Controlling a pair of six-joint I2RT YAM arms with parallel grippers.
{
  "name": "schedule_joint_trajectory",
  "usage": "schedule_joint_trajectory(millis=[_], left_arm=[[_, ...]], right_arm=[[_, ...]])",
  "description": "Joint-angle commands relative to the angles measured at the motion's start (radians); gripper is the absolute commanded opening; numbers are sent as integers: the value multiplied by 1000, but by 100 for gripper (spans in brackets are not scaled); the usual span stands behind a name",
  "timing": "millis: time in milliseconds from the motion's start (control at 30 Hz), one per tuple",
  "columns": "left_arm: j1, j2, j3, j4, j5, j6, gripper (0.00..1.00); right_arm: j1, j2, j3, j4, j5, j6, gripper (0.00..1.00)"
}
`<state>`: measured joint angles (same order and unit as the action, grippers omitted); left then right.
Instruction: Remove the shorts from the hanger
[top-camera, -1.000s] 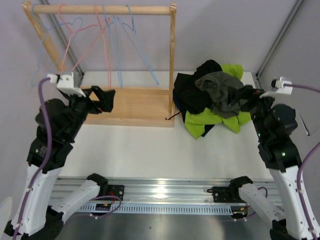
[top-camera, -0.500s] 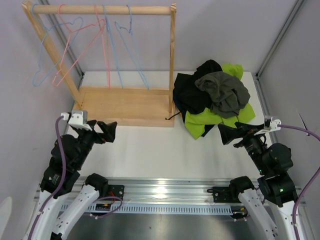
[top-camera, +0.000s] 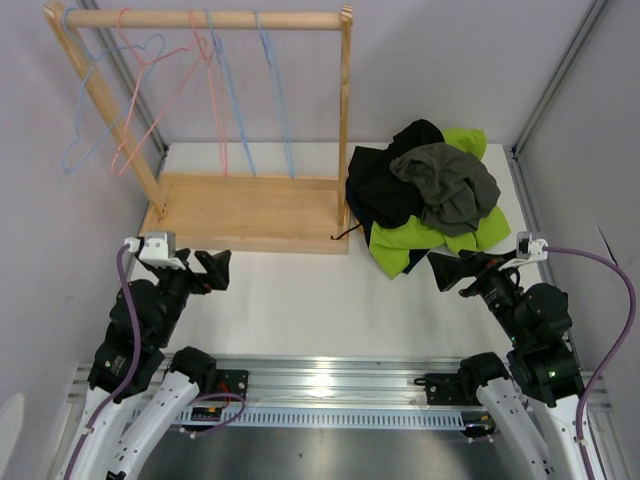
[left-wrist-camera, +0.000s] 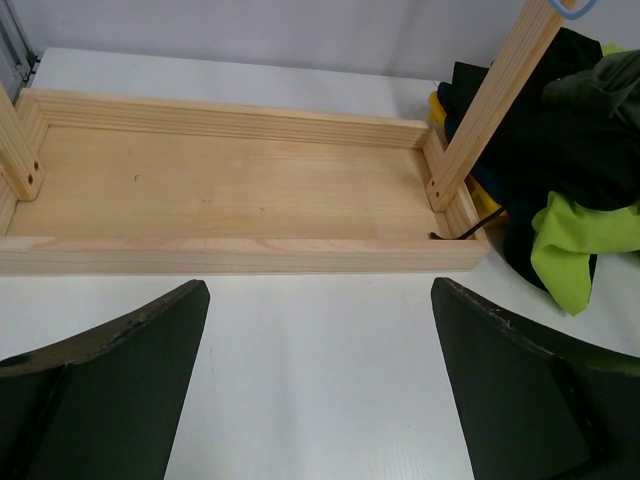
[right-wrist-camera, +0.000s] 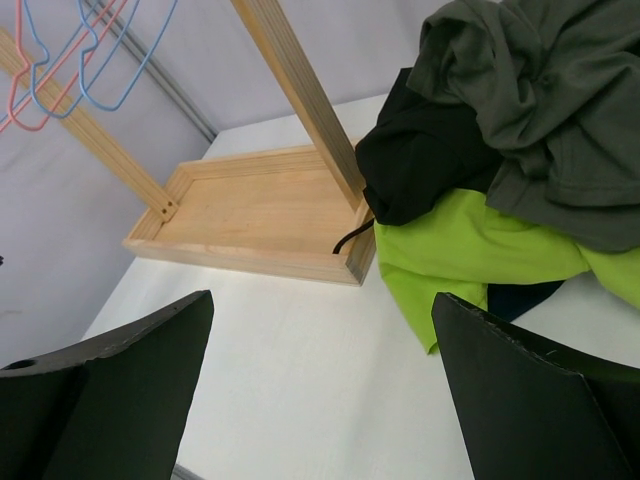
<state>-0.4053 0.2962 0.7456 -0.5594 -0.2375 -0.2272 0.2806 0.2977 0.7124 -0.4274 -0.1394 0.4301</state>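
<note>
Wooden rack (top-camera: 250, 205) stands at the back left of the white bench (top-camera: 300, 300) in the top view, with blue and pink wire hangers (top-camera: 212, 95) bare on its rail. The shorts (top-camera: 425, 200) lie heaped on the bench just right of the rack, against its right post. An olive-grey pair (top-camera: 450, 185) is on top, black (top-camera: 380, 190) beneath, and lime green (top-camera: 415, 240) along the near edge. The left fingers (top-camera: 213, 268) hang in front of the rack's left end, spread wide around nothing. The right fingers (top-camera: 447, 270) hang right of the rack, just in front of the heap, equally wide and holding nothing.

In the left wrist view both dark fingers frame plain bench, well apart. Beyond them the rack's tray base (left-wrist-camera: 230, 180) shows its board floor, with a post standing at each end. A black drawstring (left-wrist-camera: 465, 228) from the heap reaches the tray's right corner.

In the right wrist view the fingers are wide apart over the bench, with the tray ahead on the left and the heap ahead on the right. A navy scrap (right-wrist-camera: 520, 298) shows under the lime green.
</note>
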Motion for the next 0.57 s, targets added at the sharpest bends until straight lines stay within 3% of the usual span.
schedule_joint_trajectory(millis=[0, 533], left_arm=[[0, 6, 5, 46, -3, -3, 99], [0, 31, 12, 39, -25, 3, 99]], right_arm=[[5, -8, -2, 55, -28, 27, 99], [3, 40, 2, 88, -2, 15, 100]])
